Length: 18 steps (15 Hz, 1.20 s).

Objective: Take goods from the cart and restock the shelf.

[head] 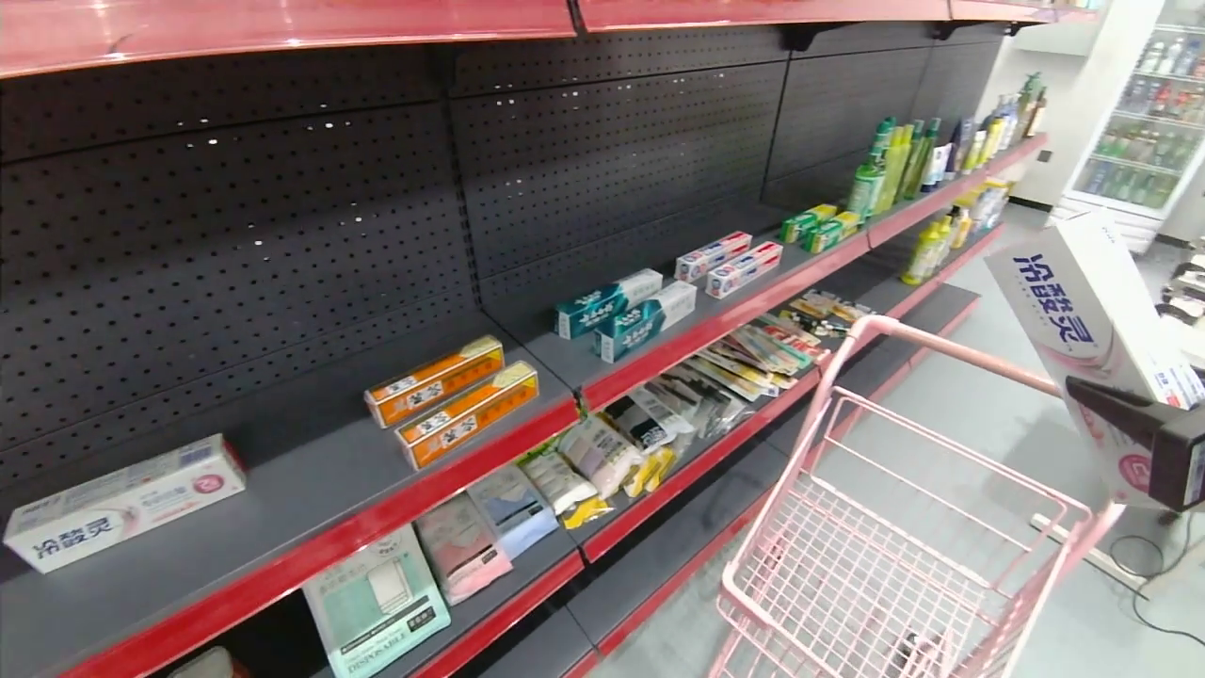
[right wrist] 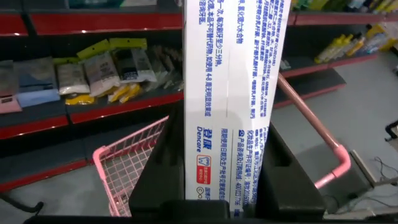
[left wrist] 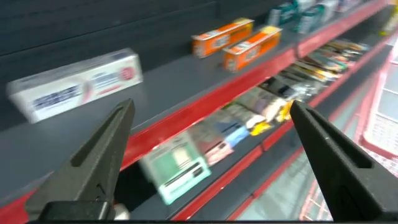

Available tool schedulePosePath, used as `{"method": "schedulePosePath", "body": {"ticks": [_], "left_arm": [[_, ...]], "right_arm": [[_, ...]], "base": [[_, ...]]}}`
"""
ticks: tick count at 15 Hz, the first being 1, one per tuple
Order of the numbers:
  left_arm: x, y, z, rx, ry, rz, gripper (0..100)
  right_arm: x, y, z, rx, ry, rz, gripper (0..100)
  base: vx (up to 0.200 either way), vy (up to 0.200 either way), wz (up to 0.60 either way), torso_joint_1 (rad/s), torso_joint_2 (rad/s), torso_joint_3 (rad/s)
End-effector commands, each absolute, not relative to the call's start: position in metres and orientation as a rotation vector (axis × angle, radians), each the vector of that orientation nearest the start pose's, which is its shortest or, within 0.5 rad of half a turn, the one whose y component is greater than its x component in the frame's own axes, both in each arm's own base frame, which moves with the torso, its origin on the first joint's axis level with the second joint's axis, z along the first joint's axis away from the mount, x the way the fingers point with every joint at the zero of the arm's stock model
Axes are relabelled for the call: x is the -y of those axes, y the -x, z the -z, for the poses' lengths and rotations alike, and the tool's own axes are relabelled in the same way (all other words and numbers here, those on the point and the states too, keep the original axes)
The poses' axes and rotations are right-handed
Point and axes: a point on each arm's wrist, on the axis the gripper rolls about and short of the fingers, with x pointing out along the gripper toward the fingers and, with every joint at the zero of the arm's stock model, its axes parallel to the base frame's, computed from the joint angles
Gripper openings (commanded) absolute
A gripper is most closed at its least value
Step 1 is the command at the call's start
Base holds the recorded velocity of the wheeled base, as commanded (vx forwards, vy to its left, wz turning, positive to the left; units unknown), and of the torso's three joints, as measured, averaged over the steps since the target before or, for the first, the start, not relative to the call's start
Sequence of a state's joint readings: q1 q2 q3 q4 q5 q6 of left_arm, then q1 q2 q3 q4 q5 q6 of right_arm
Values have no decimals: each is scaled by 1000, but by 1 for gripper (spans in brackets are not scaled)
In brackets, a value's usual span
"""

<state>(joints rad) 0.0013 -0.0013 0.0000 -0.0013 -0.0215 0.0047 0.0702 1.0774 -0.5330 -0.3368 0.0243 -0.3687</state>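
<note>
One toothpaste box (head: 122,502) sits on the shelf (head: 311,480); your right gripper (right wrist: 227,162) clamps a second box (head: 1073,301) over the cart (head: 941,348), unplaced; your left gripper (left wrist: 211,106) gapes wide.

the matte black left gripper (left wrist: 211,104) has two long, wedge-shaped fingers (left wrist: 102,155) tapering to blunt tips; the right gripper (right wrist: 221,134) has matching broad black fingers.
</note>
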Motion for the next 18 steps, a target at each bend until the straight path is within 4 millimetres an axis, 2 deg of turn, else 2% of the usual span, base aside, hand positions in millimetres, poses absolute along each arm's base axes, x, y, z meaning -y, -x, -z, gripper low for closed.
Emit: {"method": "schedulePosePath", "body": {"ticks": [1,14,18], "left_arm": [[1,23,-76,2,-5,20,100],[1,23,-76,2,-5,20,100],[1,23,-76,3,-15,29,100]], "right_arm": [[-11,-147,-215,-198,373,-134,0],[-11,-147,-207,-227,372,-136,0],[-10,-143,-199,-257,374,-104,0]], "base": [[0,0,600,7,2,2],[0,0,600,3,3,1],[0,0,0,0,0,0]]}}
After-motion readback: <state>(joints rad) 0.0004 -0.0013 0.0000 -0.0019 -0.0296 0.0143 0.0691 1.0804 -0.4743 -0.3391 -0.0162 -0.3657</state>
